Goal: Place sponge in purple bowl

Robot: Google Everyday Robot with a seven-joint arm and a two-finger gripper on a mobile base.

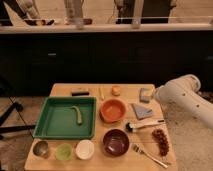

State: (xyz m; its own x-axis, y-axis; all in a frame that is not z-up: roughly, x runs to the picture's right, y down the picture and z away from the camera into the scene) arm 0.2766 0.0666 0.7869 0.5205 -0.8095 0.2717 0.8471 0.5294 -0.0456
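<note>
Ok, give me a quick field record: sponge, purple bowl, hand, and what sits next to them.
object: small blue-grey rounded block sponge, on the wooden table, back right part
goal: round, glossy dark purple bowl, front centre, looks empty
robot: hand at the end of the white arm, just right of the sponge; contact unclear
nearby: folded grey-blue cloth in front of the sponge; round orange bowl behind the purple bowl
status: sponge not yet in the purple bowl
</note>
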